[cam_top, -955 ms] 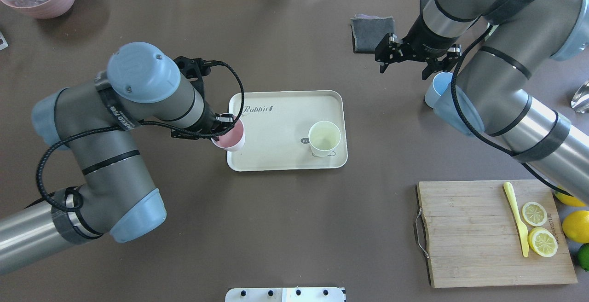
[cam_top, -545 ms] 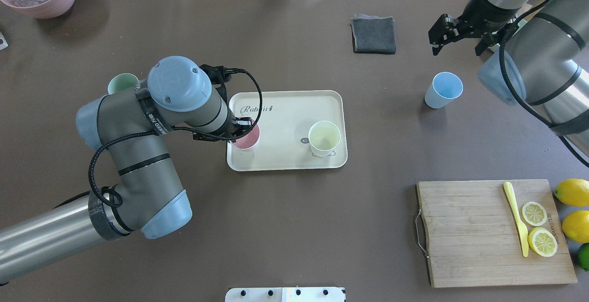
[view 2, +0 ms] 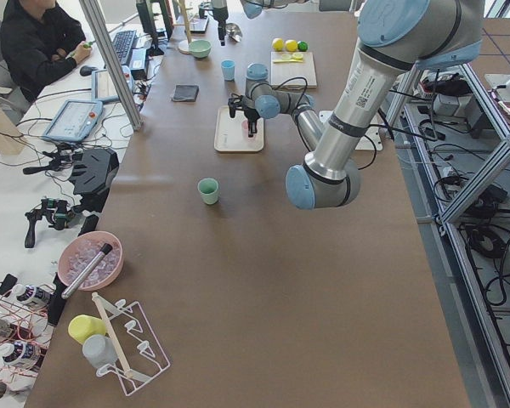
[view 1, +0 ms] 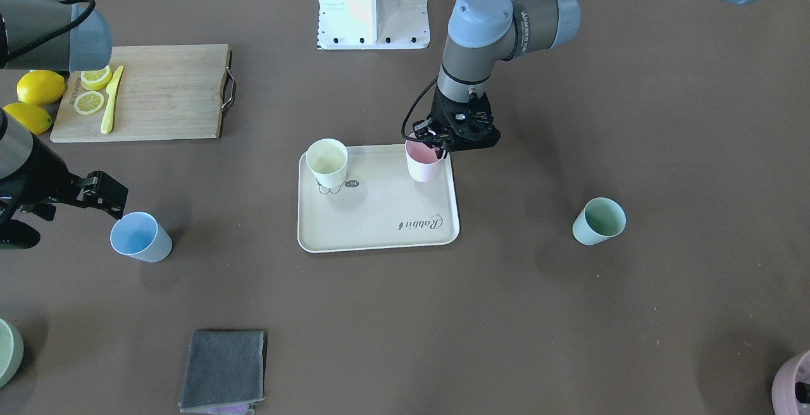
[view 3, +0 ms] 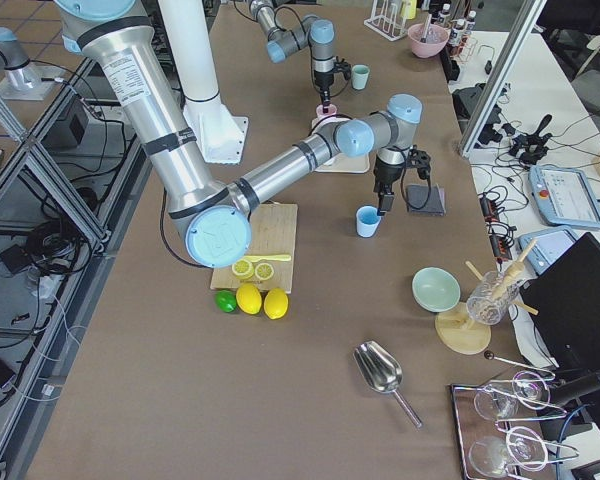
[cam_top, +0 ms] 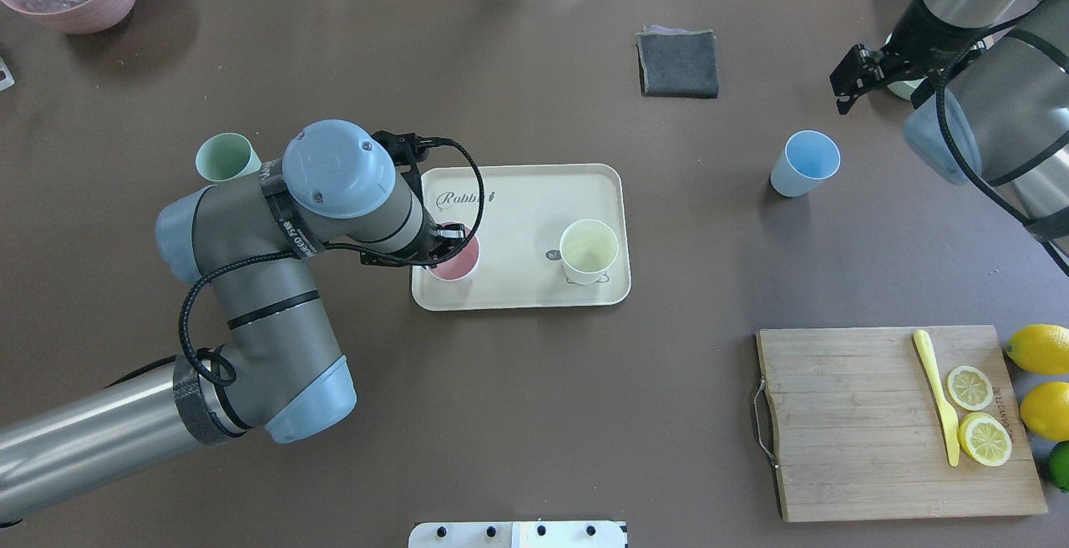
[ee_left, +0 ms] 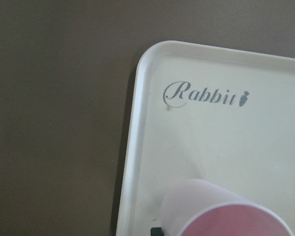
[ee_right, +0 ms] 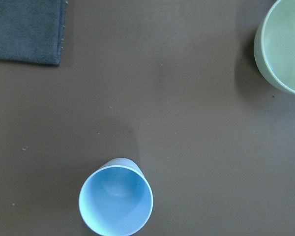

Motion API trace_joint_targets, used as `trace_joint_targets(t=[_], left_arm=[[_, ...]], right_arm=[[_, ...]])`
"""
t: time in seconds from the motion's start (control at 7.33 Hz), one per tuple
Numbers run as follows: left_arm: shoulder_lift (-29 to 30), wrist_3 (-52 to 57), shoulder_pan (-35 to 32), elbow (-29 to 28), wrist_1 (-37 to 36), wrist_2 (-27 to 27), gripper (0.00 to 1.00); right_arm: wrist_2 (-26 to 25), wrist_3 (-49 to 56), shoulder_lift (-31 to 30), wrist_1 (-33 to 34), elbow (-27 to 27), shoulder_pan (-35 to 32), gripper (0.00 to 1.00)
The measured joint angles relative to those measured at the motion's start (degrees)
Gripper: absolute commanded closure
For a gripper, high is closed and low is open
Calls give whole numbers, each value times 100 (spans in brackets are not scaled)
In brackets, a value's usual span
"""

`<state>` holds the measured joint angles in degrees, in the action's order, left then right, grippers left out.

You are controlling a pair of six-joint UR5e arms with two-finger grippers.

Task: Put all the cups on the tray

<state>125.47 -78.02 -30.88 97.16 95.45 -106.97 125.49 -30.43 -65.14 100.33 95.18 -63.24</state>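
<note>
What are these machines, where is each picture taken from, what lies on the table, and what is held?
These are two robot arms at a table, each ending in a two-finger gripper. Fixed cameras look from above, from the front and from both table ends; two more sit on the wrists. The left gripper is shut on a pink cup at a corner of the cream tray, where a cream cup stands. The right gripper is open and empty. A blue cup, a green cup, a grey cloth and a cutting board with lemon slices lie on the table.
</note>
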Motion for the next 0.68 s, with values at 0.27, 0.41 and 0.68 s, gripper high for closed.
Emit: trace_joint_targets(t=[0.27, 0.41, 0.68], left_arm=[[-29, 5, 36, 6, 7, 3, 100], [-42, 4, 52, 17, 6, 6, 100], [-58, 3, 62, 42, 0, 11, 4]], right_arm=[[-6, 18, -120, -375, -256, 17, 0], [-2, 5, -133, -484, -360, 49, 0], [3, -135, -139, -879, -575, 204, 0]])
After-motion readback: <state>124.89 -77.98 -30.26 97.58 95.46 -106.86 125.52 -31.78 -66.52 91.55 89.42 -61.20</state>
